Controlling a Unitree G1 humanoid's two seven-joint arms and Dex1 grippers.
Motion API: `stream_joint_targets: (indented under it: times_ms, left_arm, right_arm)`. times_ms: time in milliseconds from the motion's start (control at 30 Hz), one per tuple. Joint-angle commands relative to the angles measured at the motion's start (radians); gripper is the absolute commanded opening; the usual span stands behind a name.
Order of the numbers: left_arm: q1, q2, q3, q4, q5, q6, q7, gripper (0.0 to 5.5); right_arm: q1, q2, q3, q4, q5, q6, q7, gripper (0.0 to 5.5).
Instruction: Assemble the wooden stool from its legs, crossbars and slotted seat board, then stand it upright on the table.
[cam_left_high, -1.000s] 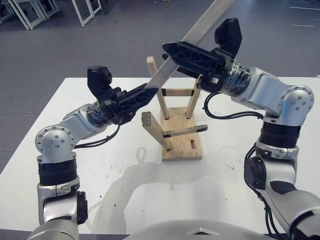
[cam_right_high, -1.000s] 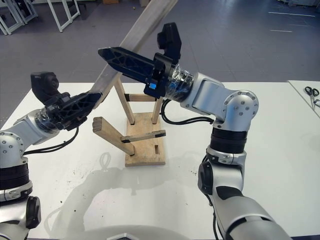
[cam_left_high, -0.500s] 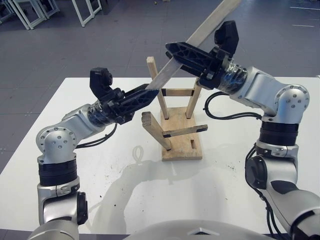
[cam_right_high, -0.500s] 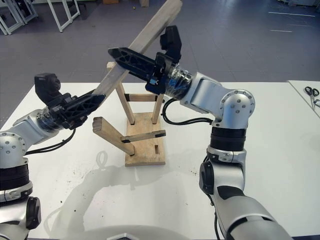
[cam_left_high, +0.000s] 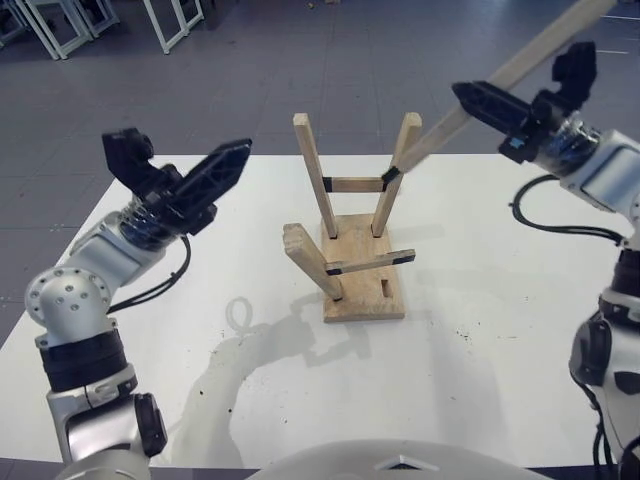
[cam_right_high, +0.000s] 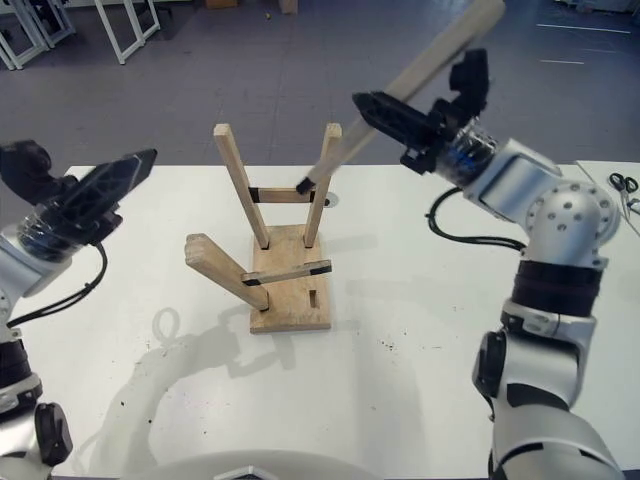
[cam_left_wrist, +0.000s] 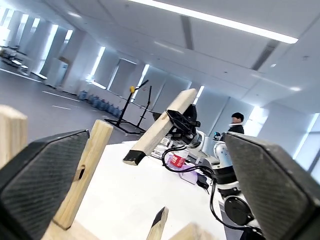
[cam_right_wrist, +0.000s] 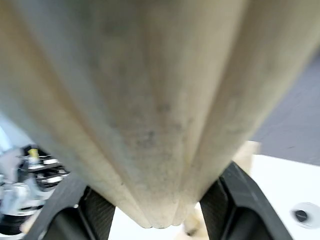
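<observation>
The seat board (cam_left_high: 366, 290) lies flat mid-table with its legs pointing up. Two legs (cam_left_high: 313, 172) (cam_left_high: 396, 170) stand upright, joined by a crossbar (cam_left_high: 356, 184). A third leg (cam_left_high: 309, 260) leans to the left, with a crossbar (cam_left_high: 371, 263) running off it. My right gripper (cam_left_high: 466, 98) is up at the right, shut on a long loose leg (cam_right_high: 425, 64); in the right wrist view that leg (cam_right_wrist: 150, 100) sits between the fingers (cam_right_wrist: 227, 197). Its dark lower tip (cam_left_high: 389, 175) is by the right upright leg. My left gripper (cam_left_high: 234, 160) hovers open and empty to the stool's left, its fingers (cam_left_wrist: 42, 172) spread.
The white table (cam_left_high: 250, 400) has bare room in front of and on both sides of the stool. Scissors (cam_right_high: 622, 183) lie on a neighbouring table at the far right. White frames (cam_left_high: 175, 20) stand on the floor behind.
My left gripper has let go of the long leg and drawn back to the left. The right arm swung right with the leg, whose lower tip now sits by the right upright leg.
</observation>
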Motion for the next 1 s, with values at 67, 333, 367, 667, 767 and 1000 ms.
stream_joint_targets:
  times_ms: [67,333,367,667,767,1000]
  left_arm:
    - [0.092,-0.055,-0.034,-0.077,0.072,-0.053,0.056,5.49]
    - [0.110,-0.073,-0.109,-0.037,0.260,-0.132,0.127,5.49]
    - [0.117,-0.063,-0.134,-0.020,0.325,-0.151,0.150,5.49]
    - [0.164,-0.092,-0.191,0.021,0.475,-0.196,0.162,5.49]
    - [0.156,-0.091,-0.195,0.028,0.483,-0.196,0.153,5.49]
    - [0.148,-0.096,-0.201,0.029,0.492,-0.193,0.153,5.49]
  right_arm:
    - [0.201,-0.077,0.126,0.075,-0.195,-0.279,0.514,2.05]
    - [0.230,-0.010,0.267,0.264,-0.453,-0.730,0.881,2.05]
    - [0.227,0.004,0.269,0.275,-0.466,-0.755,0.885,2.05]
    - [0.229,0.097,0.285,0.339,-0.530,-0.846,0.888,2.05]
    - [0.237,0.110,0.292,0.359,-0.548,-0.873,0.891,2.05]
    - [0.188,0.109,0.321,0.439,-0.601,-0.956,0.917,2.05]
